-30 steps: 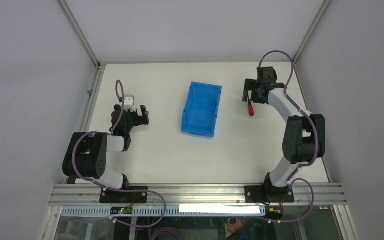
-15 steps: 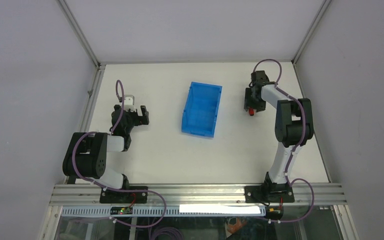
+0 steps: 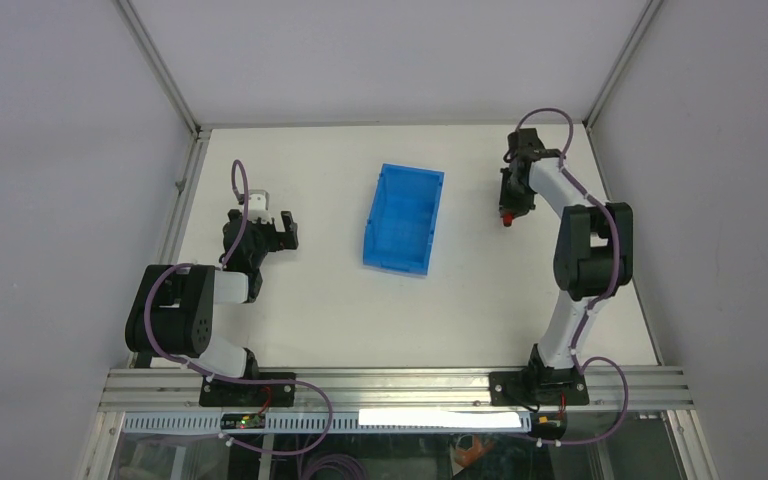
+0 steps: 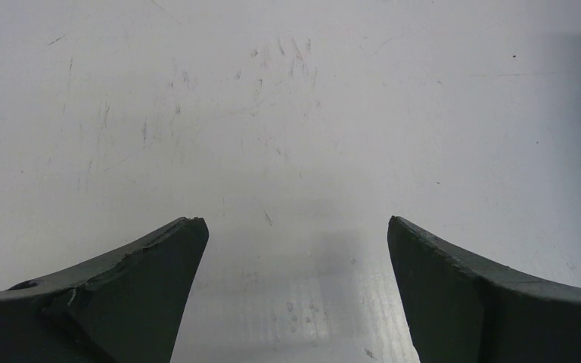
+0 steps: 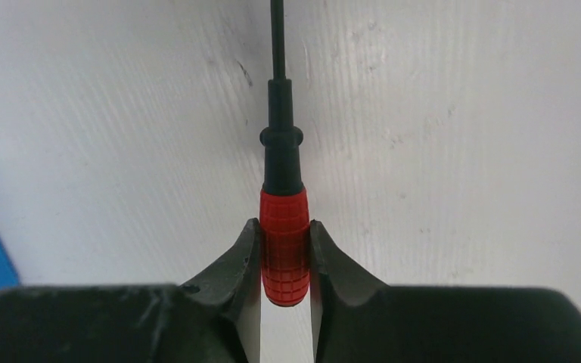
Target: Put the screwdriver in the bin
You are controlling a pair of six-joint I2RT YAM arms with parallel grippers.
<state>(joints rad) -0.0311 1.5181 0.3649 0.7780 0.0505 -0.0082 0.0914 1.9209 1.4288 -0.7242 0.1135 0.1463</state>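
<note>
While the right pincer (image 5: 284, 227) pinches the screwdriver (image 5: 281, 166) by its red handle, apart from the bin (image 3: 396, 258), the left pincer (image 4: 295, 223) stands spread above the tabletop (image 3: 340, 310).

The right arm (image 3: 585, 250) stretched toward the far right, its wrist tipped down. The right gripper (image 5: 284, 225) was clamped tight on the screwdriver (image 5: 281, 159). The left arm (image 3: 185, 310) sat folded at near left, with the left gripper (image 4: 295, 222) spread wide.
</note>
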